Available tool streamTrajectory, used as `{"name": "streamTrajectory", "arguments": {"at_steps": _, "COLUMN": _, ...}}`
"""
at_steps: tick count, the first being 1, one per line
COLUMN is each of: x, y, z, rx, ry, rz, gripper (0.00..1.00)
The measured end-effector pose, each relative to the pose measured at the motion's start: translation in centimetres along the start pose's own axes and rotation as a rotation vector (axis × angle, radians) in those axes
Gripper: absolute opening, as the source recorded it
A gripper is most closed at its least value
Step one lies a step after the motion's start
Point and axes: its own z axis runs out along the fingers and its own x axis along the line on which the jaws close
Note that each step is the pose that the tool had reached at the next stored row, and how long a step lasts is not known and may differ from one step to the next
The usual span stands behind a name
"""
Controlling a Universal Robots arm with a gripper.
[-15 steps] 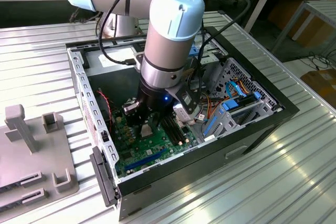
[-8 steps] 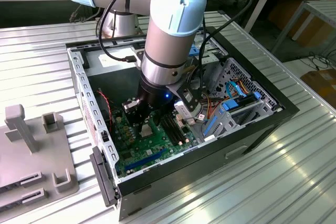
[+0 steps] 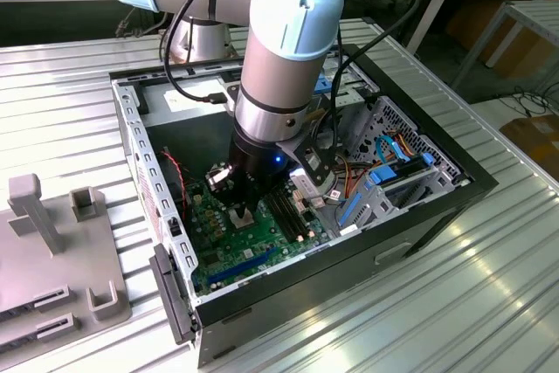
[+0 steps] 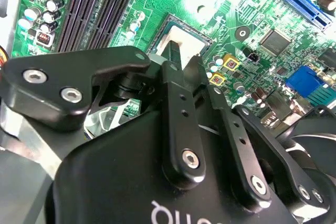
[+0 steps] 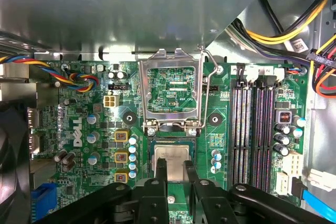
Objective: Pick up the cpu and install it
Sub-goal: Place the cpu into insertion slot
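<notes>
We see the gripper (image 5: 175, 162) standing low over the processor socket (image 5: 149, 148), with the cpu (image 5: 174, 153) directly at its tip. It is not clamped on the chip but standing loose of it. The cpu's pale metal face lies inside the socket's dark border, level with the motherboard (image 5: 79, 129) as far as we can make out; its near part is covered by the gripper's black body. In the second wrist view the gripper (image 4: 184, 55) again covers much of the cpu (image 4: 185, 38), leaving a bright patch of its face showing.

The socket's metal load frame (image 5: 144, 90) is swung up and open just beyond the cpu, and its wire lever (image 5: 210, 61) is raised beside it.

In the exterior view the arm reaches down into an open computer case (image 3: 419, 224) that lies on a ribbed metal table (image 3: 437, 321), with the gripper (image 3: 243, 214) down at the motherboard (image 3: 218, 255). The case also holds black memory slots (image 5: 252, 129) beside the socket, coloured cables (image 5: 79, 74) and a drive cage (image 3: 397, 150) at the exterior view's right. A grey fixture (image 3: 52, 251) stands on the table at the exterior view's left, cut off by the edge.
</notes>
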Motion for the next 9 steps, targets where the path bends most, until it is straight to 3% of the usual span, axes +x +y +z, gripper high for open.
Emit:
{"name": "streamTrajectory", "arguments": {"at_steps": 3, "x": 0.00, "y": 0.00, "z": 0.00, "rx": 0.0000, "ry": 0.0000, "rz": 0.000, "gripper": 0.25}}
{"name": "streamTrajectory", "arguments": {"at_steps": 4, "x": 0.00, "y": 0.00, "z": 0.00, "rx": 0.0000, "ry": 0.0000, "rz": 0.000, "gripper": 0.19}}
{"name": "streamTrajectory", "arguments": {"at_steps": 6, "x": 0.01, "y": 0.00, "z": 0.00, "rx": 0.0000, "ry": 0.0000, "rz": 0.000, "gripper": 0.19}}
{"name": "streamTrajectory", "arguments": {"at_steps": 7, "x": 0.01, "y": 0.00, "z": 0.00, "rx": 0.0000, "ry": 0.0000, "rz": 0.000, "gripper": 0.13}}
{"name": "streamTrajectory", "arguments": {"at_steps": 9, "x": 0.01, "y": 0.00, "z": 0.00, "rx": 0.0000, "ry": 0.0000, "rz": 0.000, "gripper": 0.11}}
